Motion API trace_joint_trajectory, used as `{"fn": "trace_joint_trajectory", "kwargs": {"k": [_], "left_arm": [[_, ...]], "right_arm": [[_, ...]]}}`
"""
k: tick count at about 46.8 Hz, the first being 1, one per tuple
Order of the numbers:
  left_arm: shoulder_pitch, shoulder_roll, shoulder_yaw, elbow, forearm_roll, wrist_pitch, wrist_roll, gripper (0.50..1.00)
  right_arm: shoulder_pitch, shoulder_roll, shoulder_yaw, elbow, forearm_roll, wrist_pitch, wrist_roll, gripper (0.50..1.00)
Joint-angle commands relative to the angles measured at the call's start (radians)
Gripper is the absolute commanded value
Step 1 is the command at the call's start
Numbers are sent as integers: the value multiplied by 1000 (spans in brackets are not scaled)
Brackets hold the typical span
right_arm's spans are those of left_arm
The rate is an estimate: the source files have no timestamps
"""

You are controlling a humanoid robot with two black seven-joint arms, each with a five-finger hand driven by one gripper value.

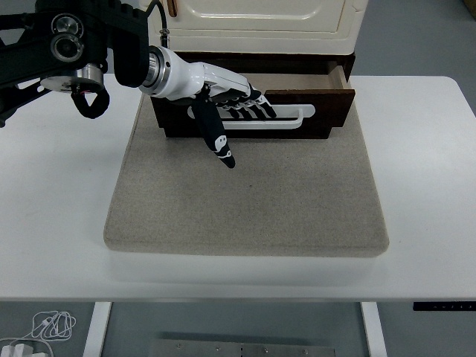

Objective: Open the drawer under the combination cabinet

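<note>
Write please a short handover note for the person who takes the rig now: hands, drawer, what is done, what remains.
Left hand: fingers hooked over the white handle of the drawer, thumb pointing down toward the grey mat.
Right hand: not in view.
Drawer: already pulled partly out from under the cream cabinet.
Left to do: probably pull a bit further if needed, then release the handle.
</note>
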State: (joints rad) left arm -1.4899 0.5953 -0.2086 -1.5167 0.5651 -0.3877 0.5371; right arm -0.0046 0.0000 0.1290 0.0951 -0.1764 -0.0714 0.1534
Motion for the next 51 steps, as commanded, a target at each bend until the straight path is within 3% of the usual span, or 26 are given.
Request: {"fn": "trace_joint_trajectory", "kwargs": {"k": [1, 34, 42, 51], "left_arm": [[-1, 0, 0, -2, -4, -17, 0, 1000], [-15, 6, -15, -8, -79, -54, 0, 1000], [-43, 20, -98, -4, -131, -63, -3, 1000], [-87, 84, -215, 13, -186, -82, -28, 1000]], "right_arm": [[0, 0, 0, 0, 0, -1, 0, 926], [0, 0, 0, 0, 0, 1, 0, 926], [0, 0, 1, 0, 0, -1, 0, 926], [0, 0, 0, 0, 0, -1, 0, 926]]}}
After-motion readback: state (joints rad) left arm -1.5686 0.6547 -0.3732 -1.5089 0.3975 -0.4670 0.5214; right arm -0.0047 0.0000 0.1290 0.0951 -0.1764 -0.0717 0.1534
